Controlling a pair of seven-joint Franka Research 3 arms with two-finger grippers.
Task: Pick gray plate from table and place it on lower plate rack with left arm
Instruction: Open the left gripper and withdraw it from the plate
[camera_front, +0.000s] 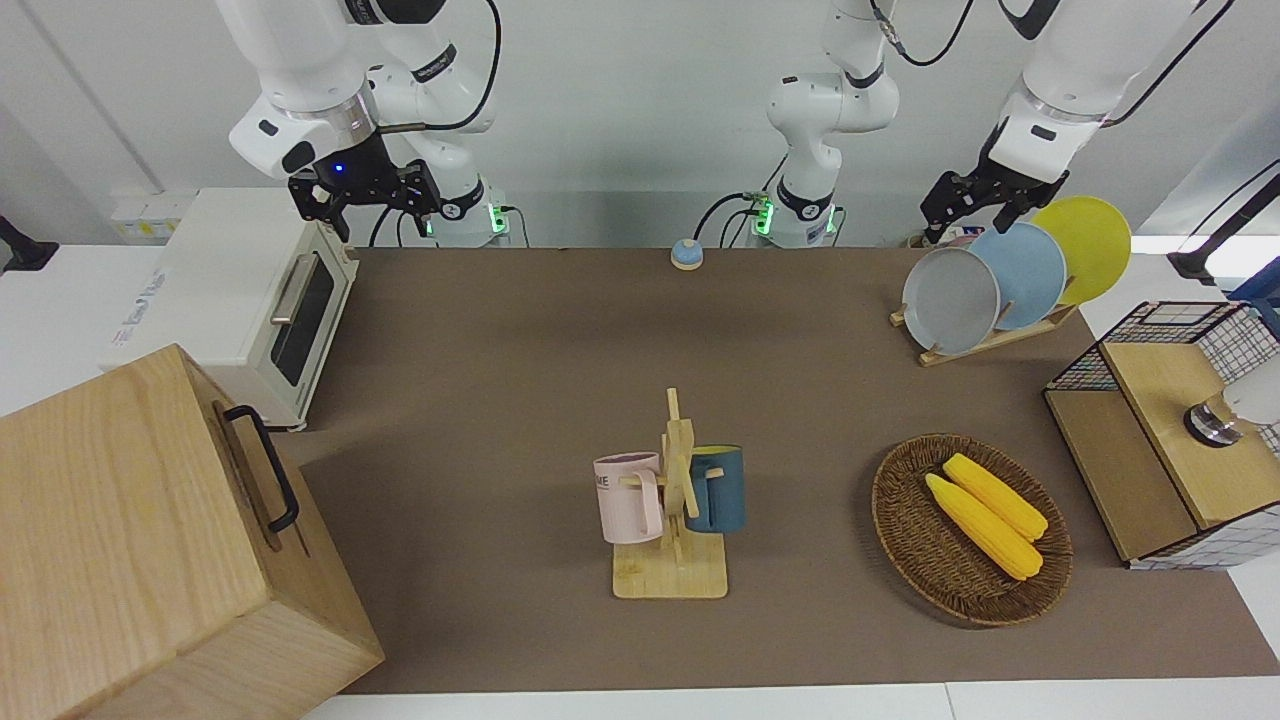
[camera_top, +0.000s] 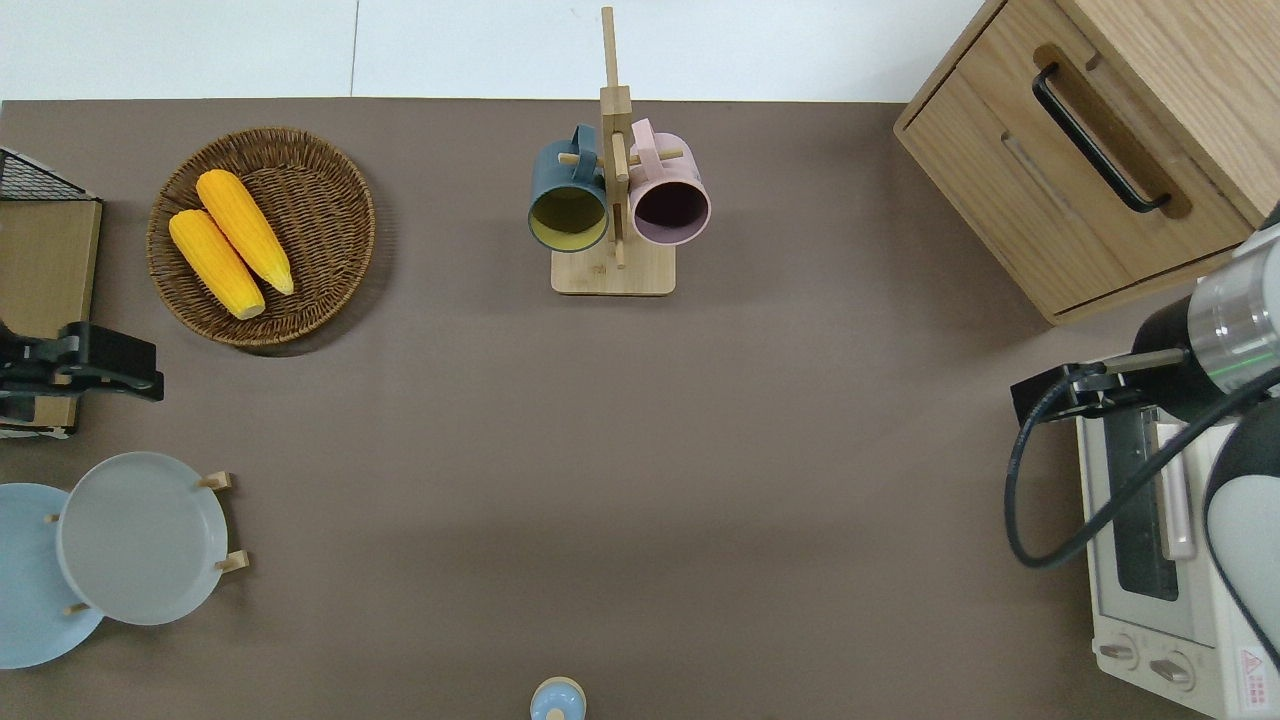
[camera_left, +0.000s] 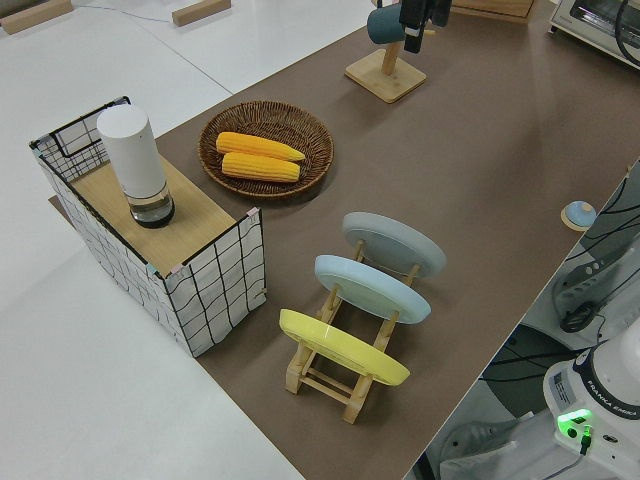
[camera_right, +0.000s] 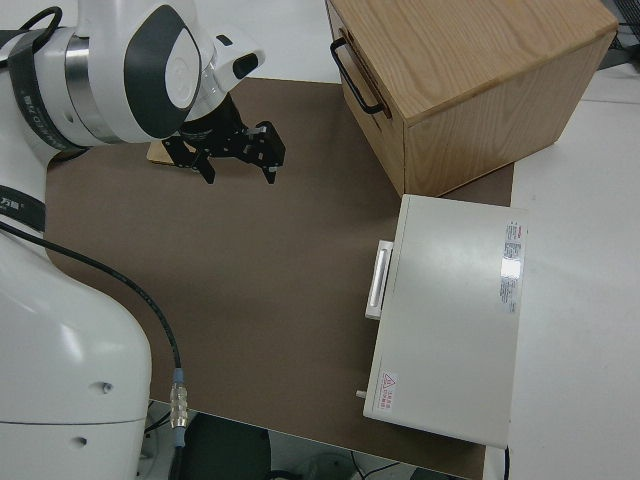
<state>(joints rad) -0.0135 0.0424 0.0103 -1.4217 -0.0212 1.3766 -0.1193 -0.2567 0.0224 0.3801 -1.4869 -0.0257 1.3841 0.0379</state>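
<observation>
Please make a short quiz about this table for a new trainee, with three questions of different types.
1. True or false: the gray plate lies in the wicker basket.
2. Which plate stands right beside the gray plate in the plate rack? A) a green plate B) the light blue plate C) a white plate
3. Fill in: the wicker basket holds two ___.
Key: 1 false, it stands in the plate rack; 2 B; 3 corn cobs.

"FRANKA EMIKA" on arm base (camera_left: 600, 400)
</observation>
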